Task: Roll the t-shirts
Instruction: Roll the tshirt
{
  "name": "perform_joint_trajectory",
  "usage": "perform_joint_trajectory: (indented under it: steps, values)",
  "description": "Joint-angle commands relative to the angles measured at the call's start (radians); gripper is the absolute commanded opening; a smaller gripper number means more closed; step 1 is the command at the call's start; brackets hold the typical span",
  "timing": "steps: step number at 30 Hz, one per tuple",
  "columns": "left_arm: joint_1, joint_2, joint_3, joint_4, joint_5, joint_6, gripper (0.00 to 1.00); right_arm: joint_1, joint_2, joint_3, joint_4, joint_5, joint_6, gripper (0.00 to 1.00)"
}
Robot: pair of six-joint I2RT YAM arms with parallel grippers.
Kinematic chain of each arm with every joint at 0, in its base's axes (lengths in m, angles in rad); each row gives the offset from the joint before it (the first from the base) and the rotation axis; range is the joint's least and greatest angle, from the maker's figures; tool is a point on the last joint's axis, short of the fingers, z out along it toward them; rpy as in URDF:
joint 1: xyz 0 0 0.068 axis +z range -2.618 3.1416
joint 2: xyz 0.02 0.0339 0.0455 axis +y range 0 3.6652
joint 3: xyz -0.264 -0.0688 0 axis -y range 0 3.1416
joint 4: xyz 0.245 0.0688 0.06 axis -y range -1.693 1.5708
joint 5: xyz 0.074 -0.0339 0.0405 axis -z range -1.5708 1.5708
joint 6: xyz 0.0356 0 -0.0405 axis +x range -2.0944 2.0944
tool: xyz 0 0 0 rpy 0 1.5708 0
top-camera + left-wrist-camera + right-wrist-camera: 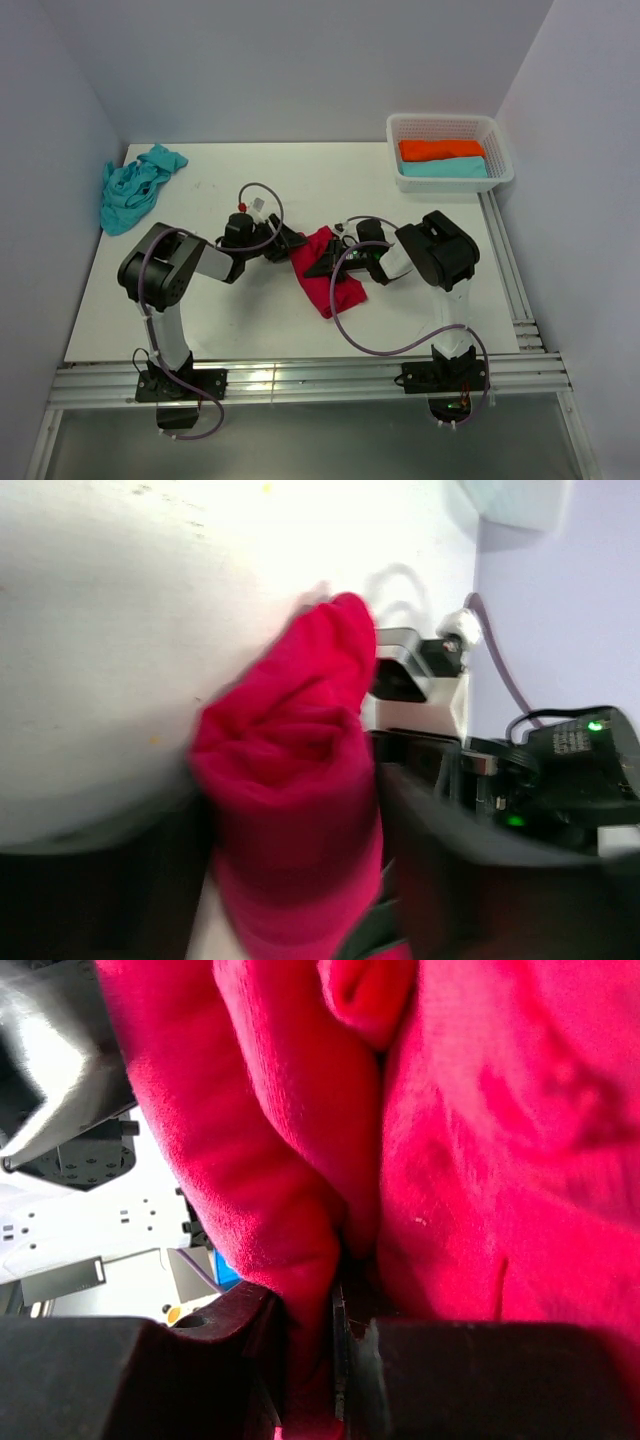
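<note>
The crimson-red t-shirt (328, 275) lies partly rolled at the middle of the table. My left gripper (297, 243) is at its upper left end. In the left wrist view the red roll (290, 750) fills the gap between the two dark fingers (470, 870), which close around it. My right gripper (326, 263) lies on the shirt from the right. In the right wrist view it (335, 1310) pinches a fold of the red fabric (480, 1160). A turquoise t-shirt (135, 187) lies crumpled at the far left. A rolled orange tee (441, 149) and a rolled turquoise tee (444, 168) sit in the basket.
The white perforated basket (450, 122) stands at the back right corner. White walls close in the table on three sides. A rail runs along the right edge (510, 270) and the front edge. Purple cables loop from both arms.
</note>
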Motion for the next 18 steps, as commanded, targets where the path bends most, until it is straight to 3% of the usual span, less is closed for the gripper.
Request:
perform_joint_trajectory:
  steps: [1, 3, 4, 7, 12, 15, 18]
  values:
    - [-0.029, 0.034, 0.025, -0.025, -0.039, 0.002, 0.57, -0.007, 0.008, 0.005, -0.036, -0.017, -0.017, 0.00]
    - [-0.032, 0.039, 0.036, -0.049, -0.042, 0.004, 0.41, -0.007, -0.001, 0.007, -0.055, -0.008, -0.037, 0.00]
    - [-0.031, 0.039, 0.039, -0.057, -0.044, 0.007, 0.27, -0.007, -0.006, 0.011, -0.090, -0.005, -0.049, 0.06]
    - [-0.031, 0.027, 0.054, -0.106, -0.061, 0.021, 0.09, -0.007, -0.029, 0.011, -0.114, -0.002, -0.080, 0.21]
    - [-0.032, 0.010, 0.089, -0.189, -0.087, 0.060, 0.03, -0.007, -0.106, 0.028, -0.236, 0.012, -0.170, 0.40]
    - [-0.034, -0.016, 0.103, -0.256, -0.116, 0.090, 0.01, -0.007, -0.179, 0.043, -0.398, 0.053, -0.277, 0.58]
    - [-0.037, -0.036, 0.115, -0.289, -0.130, 0.113, 0.01, -0.007, -0.261, 0.059, -0.530, 0.102, -0.357, 0.65]
